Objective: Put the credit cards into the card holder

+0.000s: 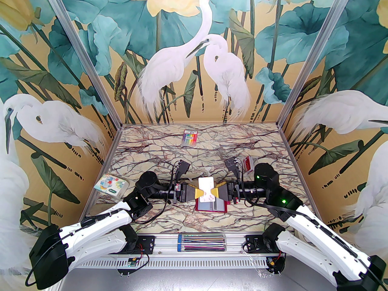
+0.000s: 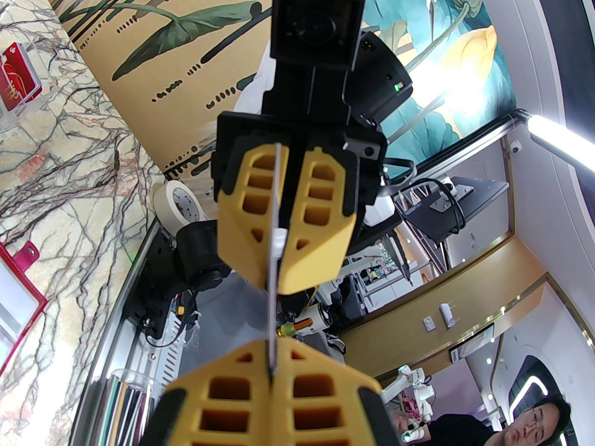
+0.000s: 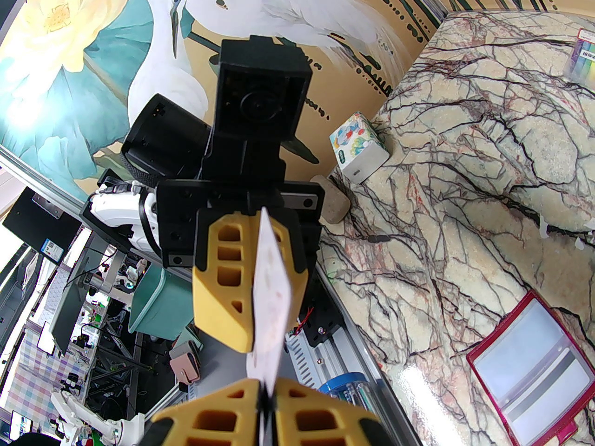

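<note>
Credit card (image 1: 207, 189) hangs over the open card holder (image 1: 210, 207) on the tabletop (image 1: 169, 156), left claw (image 1: 199, 192) and right claw (image 1: 215, 192) each clenched on one end. Risks: opposing pulls could bow it; an uneven let-go could drop it outside the sleeves.

Left arm (image 1: 97, 220), right arm (image 1: 315, 232): white shells, black joints, black cables (image 1: 169, 205). Green lights (image 1: 258, 177) on right arm. Yellow slotted fingers (image 2: 246, 212). Boxy black wrist camera (image 2: 317, 16).

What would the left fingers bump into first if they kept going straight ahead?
Probably the right fingers, facing the left fingers head-on; both pinch opposite edges of one credit card.
</note>
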Controlling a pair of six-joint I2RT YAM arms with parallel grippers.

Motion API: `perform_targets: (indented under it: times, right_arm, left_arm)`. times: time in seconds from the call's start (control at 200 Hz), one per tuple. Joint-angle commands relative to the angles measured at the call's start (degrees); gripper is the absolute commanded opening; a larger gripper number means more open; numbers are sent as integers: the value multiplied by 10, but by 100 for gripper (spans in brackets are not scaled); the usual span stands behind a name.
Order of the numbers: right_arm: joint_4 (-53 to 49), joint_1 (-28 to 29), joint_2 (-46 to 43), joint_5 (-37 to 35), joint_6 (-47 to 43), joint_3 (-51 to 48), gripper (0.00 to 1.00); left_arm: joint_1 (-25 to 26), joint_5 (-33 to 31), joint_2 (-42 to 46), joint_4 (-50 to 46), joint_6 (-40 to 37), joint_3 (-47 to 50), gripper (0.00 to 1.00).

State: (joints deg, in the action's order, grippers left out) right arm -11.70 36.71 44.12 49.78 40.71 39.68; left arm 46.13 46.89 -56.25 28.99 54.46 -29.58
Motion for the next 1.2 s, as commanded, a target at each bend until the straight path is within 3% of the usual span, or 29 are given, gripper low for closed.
perform_targets:
  times: [0.0, 0.665, 1.18, 1.195]
  right_arm:
    - [15, 4, -7, 10, -5, -5, 11]
    - [10, 4, -11, 2, -5, 0, 14]
    - [-1, 4, -4, -2, -9, 7, 0]
    - [-3, 4, -4, -4, -10, 7, 0]
  left_arm:
    - [1, 14, 1, 8, -3, 5, 0]
    - [1, 20, 4, 0, -9, 9, 0]
    - [1, 8, 8, -12, -18, 12, 0]
    - [1, 5, 9, -15, -20, 12, 3]
